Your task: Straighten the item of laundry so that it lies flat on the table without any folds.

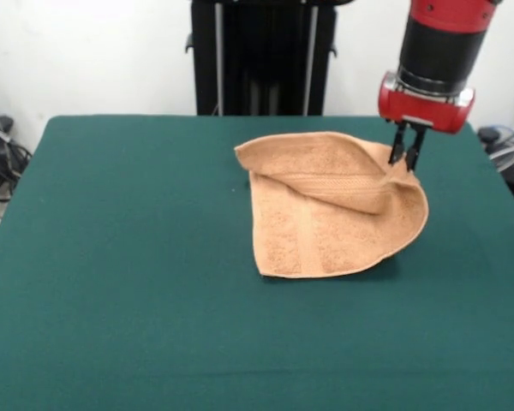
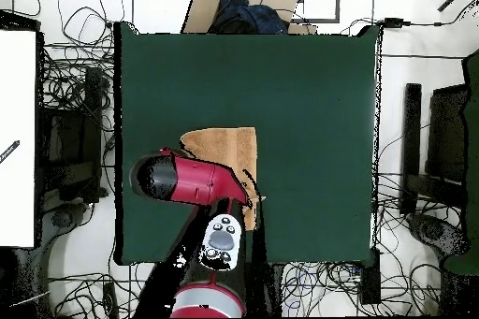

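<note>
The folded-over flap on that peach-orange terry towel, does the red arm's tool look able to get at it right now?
Probably yes. The tool hangs at the raised right corner of the peach-orange terry towel, fingers close together, seemingly pinching the cloth there. Nothing else lies on the dark green felt table to block it.

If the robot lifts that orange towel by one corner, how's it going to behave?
The towel will probably hang limp: it already droops in a soft fold from the corner at the hand. It looks light and thin. On the felt-like table it would likely drag and bunch, not slide.
</note>
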You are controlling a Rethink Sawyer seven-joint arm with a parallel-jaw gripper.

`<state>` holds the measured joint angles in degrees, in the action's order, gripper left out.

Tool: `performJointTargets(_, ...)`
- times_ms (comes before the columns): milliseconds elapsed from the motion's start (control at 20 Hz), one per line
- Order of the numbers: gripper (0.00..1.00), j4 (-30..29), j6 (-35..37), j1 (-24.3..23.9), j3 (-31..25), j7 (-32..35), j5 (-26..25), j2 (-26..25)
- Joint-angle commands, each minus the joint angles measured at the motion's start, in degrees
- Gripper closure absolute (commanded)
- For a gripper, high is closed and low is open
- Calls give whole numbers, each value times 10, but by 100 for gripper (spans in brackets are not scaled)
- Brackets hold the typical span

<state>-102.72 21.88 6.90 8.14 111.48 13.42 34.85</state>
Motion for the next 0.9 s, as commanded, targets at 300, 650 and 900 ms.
performJointTargets(300,100,8,-2,-20,-96,9,-43,-15)
performJointTargets(650,100,17,-7,-9,-86,36,-46,-23)
performJointTargets(900,100,19,-20,14,-63,62,-43,-27)
